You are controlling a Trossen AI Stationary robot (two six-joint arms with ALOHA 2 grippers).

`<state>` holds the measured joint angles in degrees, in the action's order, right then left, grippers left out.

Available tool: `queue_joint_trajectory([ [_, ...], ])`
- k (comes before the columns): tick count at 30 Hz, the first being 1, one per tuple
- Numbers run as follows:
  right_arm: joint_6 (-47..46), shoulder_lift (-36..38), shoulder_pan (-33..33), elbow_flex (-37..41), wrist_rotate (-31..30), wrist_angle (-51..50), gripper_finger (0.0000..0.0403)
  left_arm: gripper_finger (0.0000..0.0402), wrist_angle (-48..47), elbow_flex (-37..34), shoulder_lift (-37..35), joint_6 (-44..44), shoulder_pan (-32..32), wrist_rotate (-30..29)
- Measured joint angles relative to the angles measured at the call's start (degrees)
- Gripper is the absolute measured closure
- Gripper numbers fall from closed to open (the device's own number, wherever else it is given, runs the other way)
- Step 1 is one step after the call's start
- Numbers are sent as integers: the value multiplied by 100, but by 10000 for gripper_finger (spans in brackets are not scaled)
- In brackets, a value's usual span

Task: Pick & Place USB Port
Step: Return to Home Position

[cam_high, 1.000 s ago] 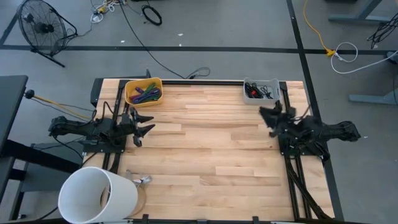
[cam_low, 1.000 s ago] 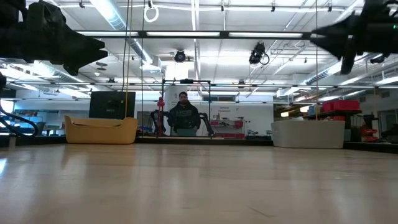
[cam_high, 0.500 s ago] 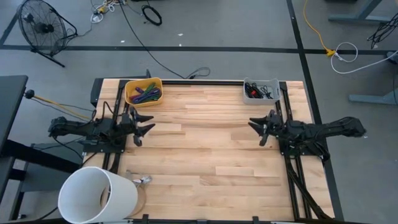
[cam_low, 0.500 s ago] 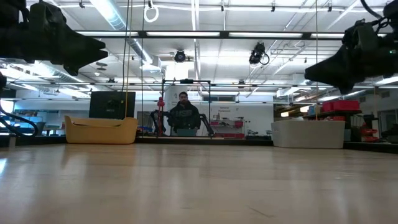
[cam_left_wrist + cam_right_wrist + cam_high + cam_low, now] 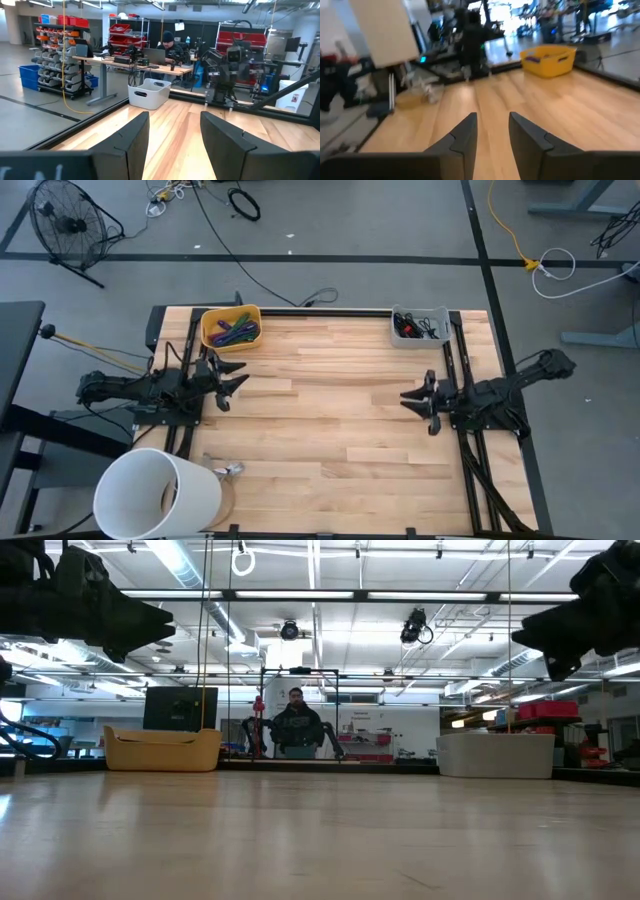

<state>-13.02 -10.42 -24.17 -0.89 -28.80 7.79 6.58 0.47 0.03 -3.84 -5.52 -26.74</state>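
Observation:
A small grey bin (image 5: 420, 325) at the table's far right holds dark parts with cords (image 5: 408, 328); I cannot single out a USB port among them. A yellow bin (image 5: 231, 327) with coloured pieces stands at the far left. My left gripper (image 5: 241, 378) hovers open over the table's left side, pointing level toward the right. My right gripper (image 5: 418, 406) hovers open over the right side, nearer the front than the grey bin, pointing left. In the wrist views, nothing is between the fingers of the left gripper (image 5: 175, 116) or the right gripper (image 5: 492, 116).
A large white bucket (image 5: 155, 495) stands at the near left corner, with a small metal piece (image 5: 228, 470) beside it. Bare wooden tabletop (image 5: 330, 410) lies between the two arms. A person sits at a desk beyond the table's far edge (image 5: 296, 725).
My right gripper has swung from beside the grey bin toward the table's near edge and sunk a little, turning from slanting toward the far left to pointing about straight left. Its fingers have stayed apart.

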Motion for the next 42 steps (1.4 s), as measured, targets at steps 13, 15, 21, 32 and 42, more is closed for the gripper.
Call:
queue_joint_trajectory([
  [13,0,-19,-270,0,131,-393,289,220,0,0,0,0,-101,0],
  [15,0,-19,-270,0,135,-395,289,220,1,0,0,0,-142,0],
  [21,0,-38,-71,0,130,-392,289,220,1,0,0,0,-258,1],
  [32,0,-41,791,-2,125,-299,289,220,1,0,0,0,-556,2],
  [42,0,-43,1560,-2,118,-304,289,220,-1,0,0,0,-649,2],
])
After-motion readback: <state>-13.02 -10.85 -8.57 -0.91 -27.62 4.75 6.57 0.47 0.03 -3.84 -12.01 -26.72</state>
